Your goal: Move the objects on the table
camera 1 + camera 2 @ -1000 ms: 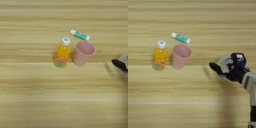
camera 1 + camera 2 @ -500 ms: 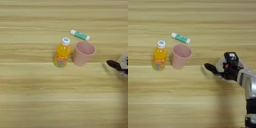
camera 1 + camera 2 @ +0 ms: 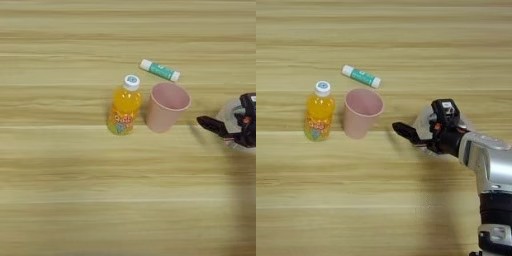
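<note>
Light wooden counter [image 3: 396, 215] with horizontal plank-like grain, filling both views from edge to edge.

Left of centre, small orange-juice bottle [image 3: 318, 114]: upright, white cap on top, colourful label low on its body, orange liquid up to the neck. Just beside it on the right, pink plastic cup [image 3: 362, 114]: upright, mouth open to the camera, inside looking bare. Narrow strip of wood between bottle and cup, so close together but apart.

Beyond the cup, toward the far side, small green-and-white tube [image 3: 361, 76]: lying flat, slanted, white end toward the left, near the cup's rim but not touching it.

Right of the cup, black gripper [image 3: 408, 134], pointing left toward the cup, low over the wood and casting a shadow under it, with a clear gap to the cup's wall. Fingers spread wide. Behind it, silver forearm [image 3: 488, 162], entering from the bottom right corner and bending leftward.

Around the black gripper body, clear plastic part of the gripper: faint see-through ring, largely hidden by the gripper, well to the right of the cup. Not lying under the gripper: moving along with it.
</note>
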Available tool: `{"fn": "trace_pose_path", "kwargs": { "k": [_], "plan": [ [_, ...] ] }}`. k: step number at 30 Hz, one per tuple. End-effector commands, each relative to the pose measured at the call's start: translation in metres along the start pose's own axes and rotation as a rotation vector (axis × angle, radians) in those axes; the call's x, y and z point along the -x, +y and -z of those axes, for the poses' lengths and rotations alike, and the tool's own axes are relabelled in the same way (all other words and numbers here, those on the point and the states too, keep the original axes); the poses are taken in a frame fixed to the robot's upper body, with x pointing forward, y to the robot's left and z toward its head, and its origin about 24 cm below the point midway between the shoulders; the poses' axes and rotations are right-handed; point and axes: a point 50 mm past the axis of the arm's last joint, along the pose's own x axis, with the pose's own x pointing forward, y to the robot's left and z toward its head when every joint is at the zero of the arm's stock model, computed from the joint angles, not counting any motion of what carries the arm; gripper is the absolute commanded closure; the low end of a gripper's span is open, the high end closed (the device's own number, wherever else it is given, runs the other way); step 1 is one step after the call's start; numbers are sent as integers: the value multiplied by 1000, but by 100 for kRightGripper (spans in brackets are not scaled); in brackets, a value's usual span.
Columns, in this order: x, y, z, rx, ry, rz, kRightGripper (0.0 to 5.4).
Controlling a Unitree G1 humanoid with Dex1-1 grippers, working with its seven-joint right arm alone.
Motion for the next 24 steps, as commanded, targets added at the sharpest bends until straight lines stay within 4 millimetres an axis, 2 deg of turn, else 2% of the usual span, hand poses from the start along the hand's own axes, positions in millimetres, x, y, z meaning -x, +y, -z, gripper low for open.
{"fn": "trace_pose_path", "kwargs": {
  "k": [1, 14, 24],
  "plan": [
    [0, 9, -38, 97, -116, -16, 4],
    [-16, 23, -41, 127, -97, -62, 4],
    [-16, 21, -41, 137, -94, -53, 4]
  ]
}}
